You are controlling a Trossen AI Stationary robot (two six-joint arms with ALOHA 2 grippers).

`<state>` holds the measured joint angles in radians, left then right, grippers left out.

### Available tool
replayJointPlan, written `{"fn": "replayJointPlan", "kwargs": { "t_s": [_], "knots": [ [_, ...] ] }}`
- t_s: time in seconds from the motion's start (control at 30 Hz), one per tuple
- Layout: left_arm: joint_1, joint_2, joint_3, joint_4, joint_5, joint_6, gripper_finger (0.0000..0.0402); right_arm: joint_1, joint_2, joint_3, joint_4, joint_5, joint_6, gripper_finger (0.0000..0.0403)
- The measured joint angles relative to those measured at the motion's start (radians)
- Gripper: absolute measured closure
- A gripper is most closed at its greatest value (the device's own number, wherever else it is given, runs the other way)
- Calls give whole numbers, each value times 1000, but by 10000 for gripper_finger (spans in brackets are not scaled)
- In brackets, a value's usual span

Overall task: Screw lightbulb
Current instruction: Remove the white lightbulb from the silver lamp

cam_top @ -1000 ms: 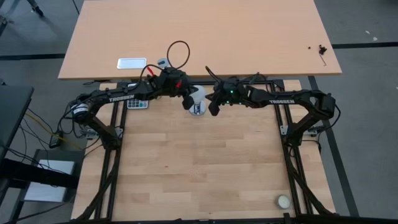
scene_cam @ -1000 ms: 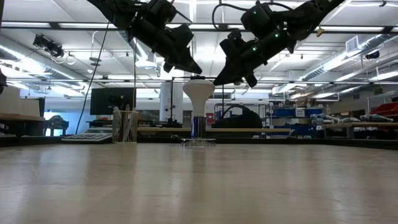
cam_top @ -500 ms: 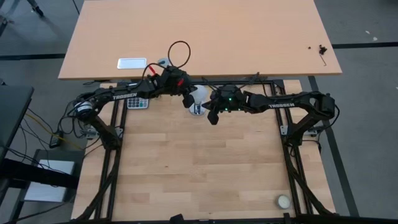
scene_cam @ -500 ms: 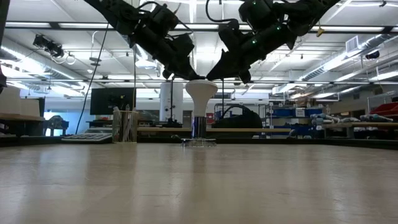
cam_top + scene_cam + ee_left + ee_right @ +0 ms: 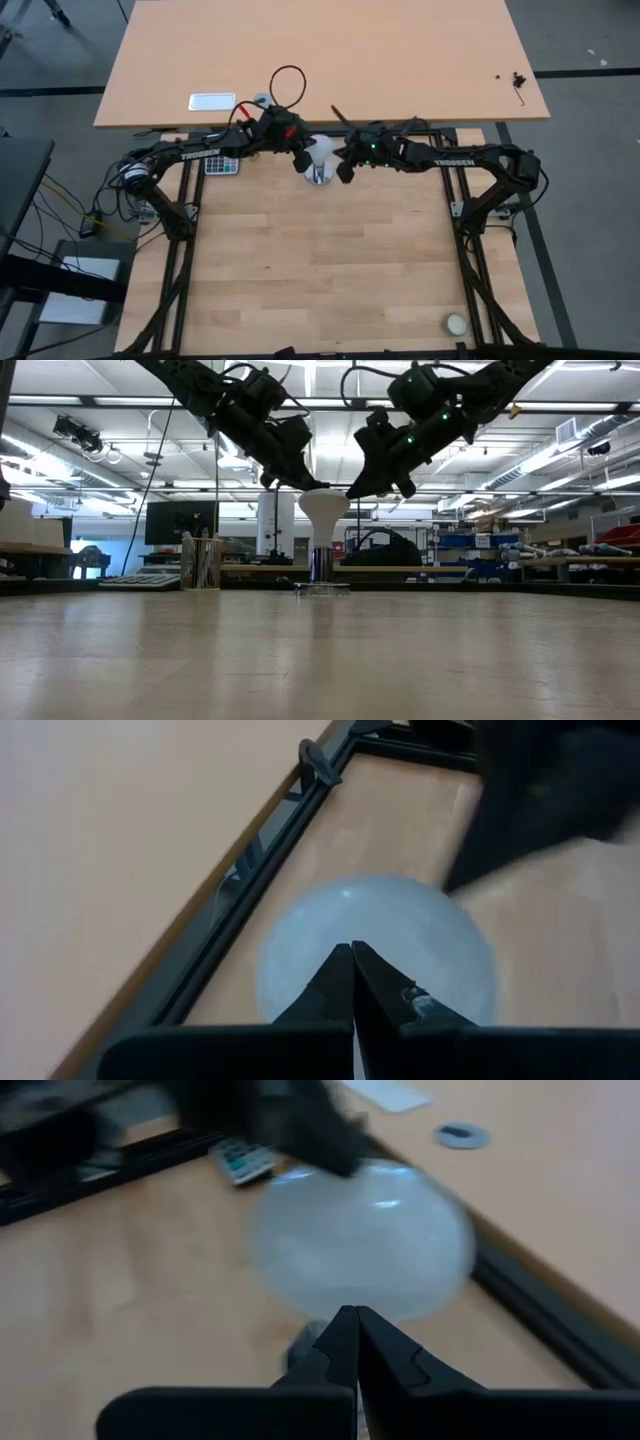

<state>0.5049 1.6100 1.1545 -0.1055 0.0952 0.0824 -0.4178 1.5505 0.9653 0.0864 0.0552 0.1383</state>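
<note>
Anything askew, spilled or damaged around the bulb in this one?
Nothing stands out. The lightbulb stands upright in its socket, with the shut left gripper and shut right gripper flanking its globe. A cream ball sits alone at the table's near right corner.

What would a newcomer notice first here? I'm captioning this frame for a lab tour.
The white lightbulb standing upright at the far middle of the wooden table, globe up. Both dark arms meet over it: the left hand and right hand, both shut, flank the globe's top. A small cream ball lies alone at the near right corner.
</note>
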Motion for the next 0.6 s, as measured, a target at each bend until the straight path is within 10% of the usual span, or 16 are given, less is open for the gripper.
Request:
{"fn": "replayJointPlan", "kwargs": {
  "t_s": [0.23,0.6],
  "knots": [
    [-4,1,-1,-27,33,-4,402,-81,3,0,6,70,16,392],
    [-3,3,-2,-8,31,-5,402,71,-36,0,-5,-139,-18,391]
  ]
}}
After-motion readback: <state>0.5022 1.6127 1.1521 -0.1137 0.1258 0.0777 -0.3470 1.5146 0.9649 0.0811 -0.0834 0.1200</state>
